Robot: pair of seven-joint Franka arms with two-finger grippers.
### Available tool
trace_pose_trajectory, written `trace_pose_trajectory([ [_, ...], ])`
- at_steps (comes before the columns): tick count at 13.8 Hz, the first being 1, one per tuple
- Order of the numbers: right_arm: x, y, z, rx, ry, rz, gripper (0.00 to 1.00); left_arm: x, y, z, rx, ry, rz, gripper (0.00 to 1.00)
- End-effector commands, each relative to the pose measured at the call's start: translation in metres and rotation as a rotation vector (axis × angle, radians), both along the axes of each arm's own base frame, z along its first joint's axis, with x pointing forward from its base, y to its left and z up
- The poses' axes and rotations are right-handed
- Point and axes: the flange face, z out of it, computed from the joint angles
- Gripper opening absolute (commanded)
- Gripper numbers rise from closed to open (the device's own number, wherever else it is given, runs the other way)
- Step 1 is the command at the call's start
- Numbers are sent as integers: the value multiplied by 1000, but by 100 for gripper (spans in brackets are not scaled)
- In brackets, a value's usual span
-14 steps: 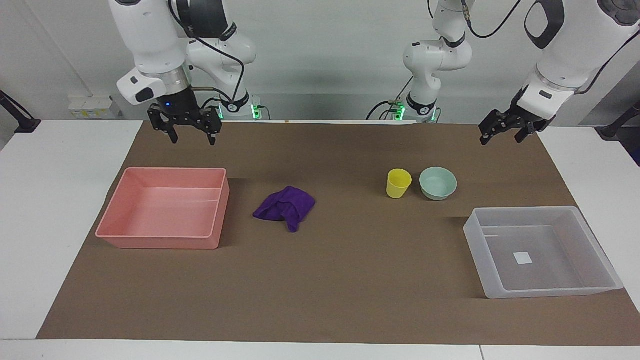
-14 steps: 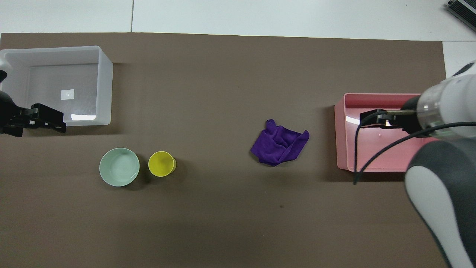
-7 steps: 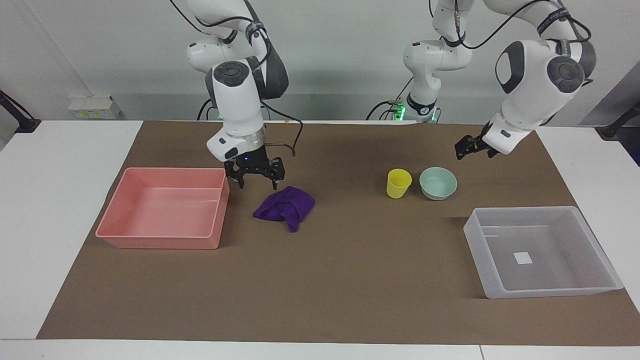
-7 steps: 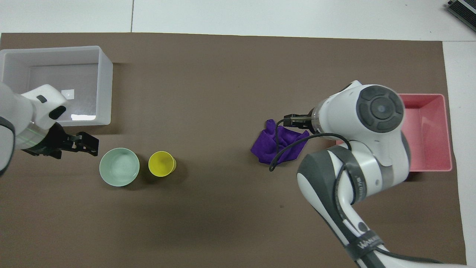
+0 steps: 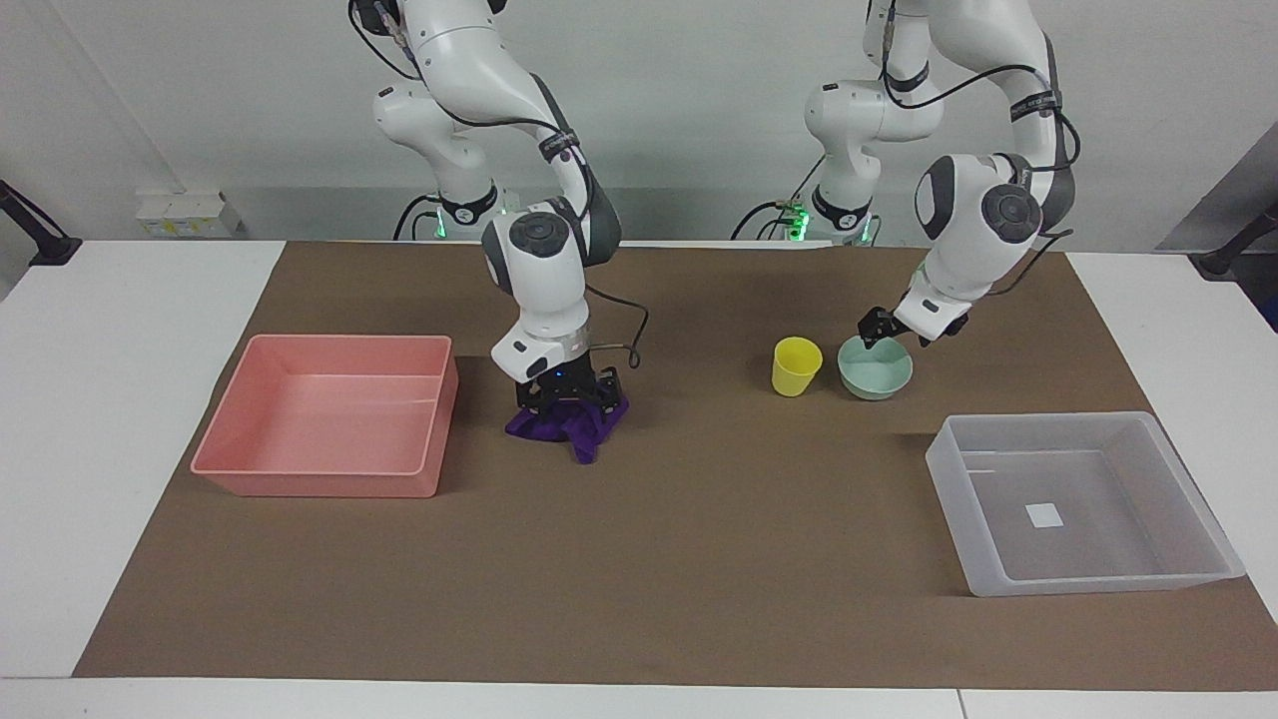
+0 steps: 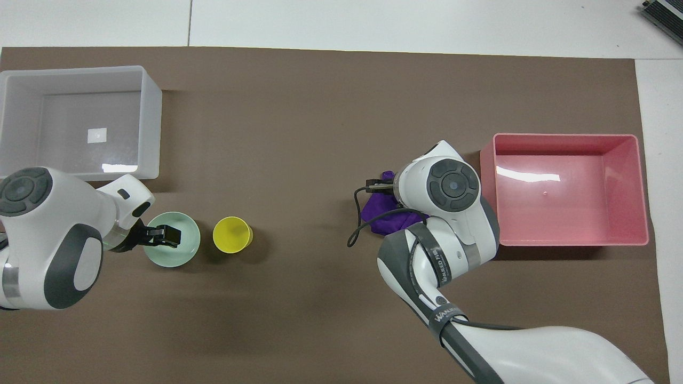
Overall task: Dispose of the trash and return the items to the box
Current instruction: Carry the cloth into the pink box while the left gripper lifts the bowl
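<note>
The small deep-purple soft cloth rag [image 5: 569,423] lies crumpled on the brown-covered tabletop [image 5: 699,559], just beside the pink opaque plastic tray [image 5: 324,414] on the side toward the left arm's end. The right end effector [image 5: 569,397] is just above the rag, its fingers open over the bunched folds; they have not closed on the fabric. The rag looks light, limp and compressible, so it should bunch under a pinch; a raised fold near the middle is probably the best place to take hold, since an edge grip would let the rest trail.

The pale mint-green round bowl [image 5: 876,367] stands beside the small yellow plastic cup [image 5: 796,365], both nearer to the robots than the translucent whitish rectangular plastic tray [image 5: 1083,504] with its white label. The left end effector [image 5: 879,330] is over the bowl, its fingers open; whether they are down at the rim, one inside and one outside, is not clear. The bowl looks rigid, smooth and perhaps slippery, so a rim pinch seems right. The cup is light and could tip if brushed.
</note>
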Motion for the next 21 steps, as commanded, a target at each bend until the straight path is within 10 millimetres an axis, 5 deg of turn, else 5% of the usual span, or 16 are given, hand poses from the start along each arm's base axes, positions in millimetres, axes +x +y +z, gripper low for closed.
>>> trace_pose_trajectory([
  [1, -5, 1, -20, -1, 1, 27, 80, -13, 1, -12, -2, -15, 3, 100],
  [2, -7, 0, -22, -10, 17, 35, 38, -11, 1, -19, -1, -8, 5, 100],
  [3, -8, -1, -22, -15, 28, 34, 7, -10, 1, -26, -1, 5, 5, 83],
  [4, -9, -2, -22, -22, 45, 20, 0, -8, 0, -31, -1, 8, 3, 67],
  [6, -11, -4, -19, -27, 67, -10, 0, -6, 0, -40, 0, 15, 11, 30],
  [9, -11, -8, 6, -27, 73, -39, 0, -5, 1, -41, 0, 25, 15, 0],
  [12, -9, -17, 60, 10, 25, -118, 0, 3, 2, -16, 3, 57, 17, 0],
  [15, 2, -51, 113, 21, -38, -155, 0, 26, 9, 54, 3, 124, 25, 0],
  [18, 14, -111, 151, -30, -71, -118, 0, 48, 46, 138, -5, 125, 88, 0],
  [21, 25, -201, 163, -84, -75, -11, 0, 80, 104, 169, -17, 41, 190, 0],
])
